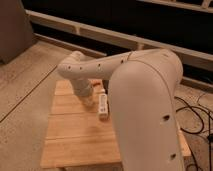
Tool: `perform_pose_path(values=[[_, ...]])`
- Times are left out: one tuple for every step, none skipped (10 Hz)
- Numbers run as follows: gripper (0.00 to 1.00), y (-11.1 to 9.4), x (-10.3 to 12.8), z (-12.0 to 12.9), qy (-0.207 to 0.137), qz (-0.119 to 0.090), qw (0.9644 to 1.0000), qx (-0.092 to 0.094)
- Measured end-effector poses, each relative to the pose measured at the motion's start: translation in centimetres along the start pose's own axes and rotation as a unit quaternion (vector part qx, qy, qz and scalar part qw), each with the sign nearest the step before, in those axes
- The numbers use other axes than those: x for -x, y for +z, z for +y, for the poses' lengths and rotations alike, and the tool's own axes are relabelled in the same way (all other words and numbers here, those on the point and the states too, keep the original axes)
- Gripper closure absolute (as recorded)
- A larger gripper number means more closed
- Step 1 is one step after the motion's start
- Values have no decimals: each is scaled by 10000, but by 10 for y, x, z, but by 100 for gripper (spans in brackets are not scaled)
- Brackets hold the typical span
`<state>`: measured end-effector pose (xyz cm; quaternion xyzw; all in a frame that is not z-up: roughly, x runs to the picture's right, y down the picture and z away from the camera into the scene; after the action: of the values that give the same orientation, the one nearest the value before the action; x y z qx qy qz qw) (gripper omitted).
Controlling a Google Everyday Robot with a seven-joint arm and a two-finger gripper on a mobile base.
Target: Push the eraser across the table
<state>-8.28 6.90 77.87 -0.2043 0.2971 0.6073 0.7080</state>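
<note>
The eraser (103, 105), a small white oblong block, lies on the light wooden plank table (75, 135) near its far middle. My white arm reaches in from the right and bends down at the far side of the table. The gripper (86, 99) hangs well above the tabletop, just left of the eraser in the view. My big white upper arm segment (145, 110) fills the right side of the view and hides the table's right part.
Rough concrete floor (25, 95) surrounds the table on the left and far side. A dark railing or ledge (100, 35) runs along the back. Black cables (192, 112) lie on the floor at the right.
</note>
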Motion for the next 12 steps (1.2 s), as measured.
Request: perform_pose_path(values=[[100,-1,21,-10,-60,-154,9999,26],[100,-3,34,-14,-111,-315,9993,152],[100,-6,44,-16,-140,-462,9983,314],[100,-13,58,-21,-159,-733,9950,657],[100,-17,63,-30,-154,-855,9927,833],[100,-20,66,-39,-145,-954,9906,972],[100,-25,69,-54,-144,-1085,9884,1057],[100,-25,70,-58,-142,-1103,9881,1067],[100,-26,69,-54,-160,-1101,9879,1083],[100,-26,68,-50,-182,-1090,9877,1107],[100,-25,68,-52,-195,-1083,9880,1083],[100,-22,68,-53,-207,-1078,9887,1018]])
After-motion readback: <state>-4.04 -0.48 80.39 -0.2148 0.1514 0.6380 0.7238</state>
